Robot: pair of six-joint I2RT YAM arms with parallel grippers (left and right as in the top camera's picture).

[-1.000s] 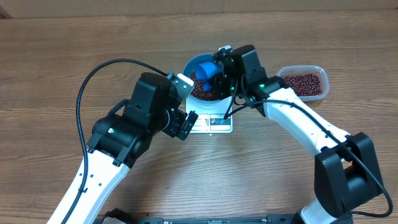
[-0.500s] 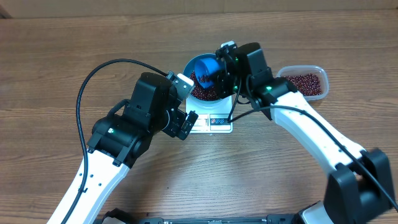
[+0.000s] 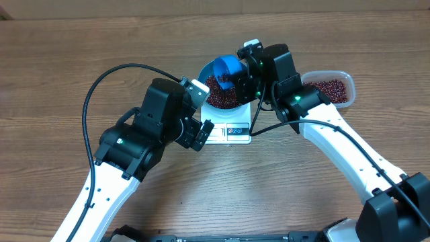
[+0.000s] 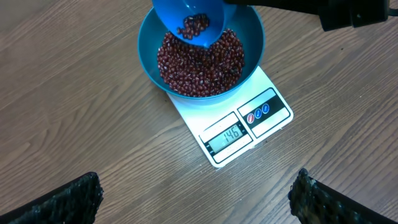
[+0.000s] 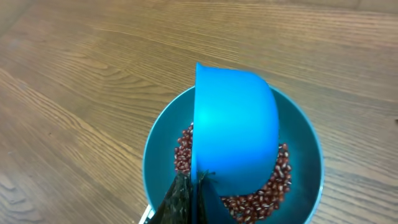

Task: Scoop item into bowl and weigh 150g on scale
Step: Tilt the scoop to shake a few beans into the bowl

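Observation:
The blue bowl [image 3: 203,72] stands on the white scale [image 3: 232,133] and holds a heap of red-brown beans [image 3: 220,98]. My right gripper [image 3: 242,81] is shut on the handle of a small blue scoop [image 3: 227,67], held tilted over the bowl's far side. In the left wrist view the scoop [image 4: 186,15] still has some beans in it above the bowl [image 4: 146,53], and the scale [image 4: 270,118] display reads 146. In the right wrist view the scoop's back [image 5: 236,124] covers most of the bowl [image 5: 305,155]. My left gripper [image 4: 196,190] hangs open over bare table near the scale.
A clear plastic tub [image 3: 329,89] of beans sits to the right of the bowl, beside my right arm. My left arm's black cable [image 3: 107,77] loops over the table at the left. Wooden tabletop lies all around.
My right arm has shifted right and back, lifting the scoop from the bowl's middle toward its far rim. The left arm has not moved.

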